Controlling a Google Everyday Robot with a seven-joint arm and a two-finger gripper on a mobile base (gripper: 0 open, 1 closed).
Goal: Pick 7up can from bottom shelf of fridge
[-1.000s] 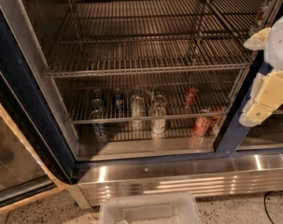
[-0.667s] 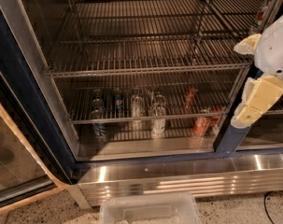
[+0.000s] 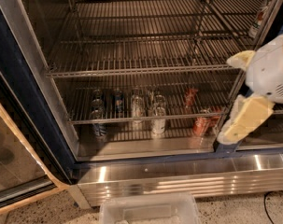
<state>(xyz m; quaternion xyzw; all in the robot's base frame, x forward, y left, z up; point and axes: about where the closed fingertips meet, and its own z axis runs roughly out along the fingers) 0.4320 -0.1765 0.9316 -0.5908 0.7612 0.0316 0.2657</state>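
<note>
1. The 7up can [image 3: 158, 120] stands upright on the bottom shelf [image 3: 82, 107] of the fridge [image 3: 24, 101], near the front and about in the middle.
2. Dark blue cans [image 3: 99, 125] stand to one side of it and red-orange cans [image 3: 201, 122] to the other. Another pale can stands just beside it.
3. The end effector [image 3: 244, 90] hangs at the right side of the fridge, well apart from the can. Its two yellow fingers [image 3: 246, 120] are spread wide and hold nothing.
4. I think the can is light but thin, so a hard squeeze could dent it.
5. Its side is smooth and may be cold and wet, so it could slip.
6. The best place to hold it looks like the middle of its round side, one finger on each side, without bumping the cans next to it.
</note>
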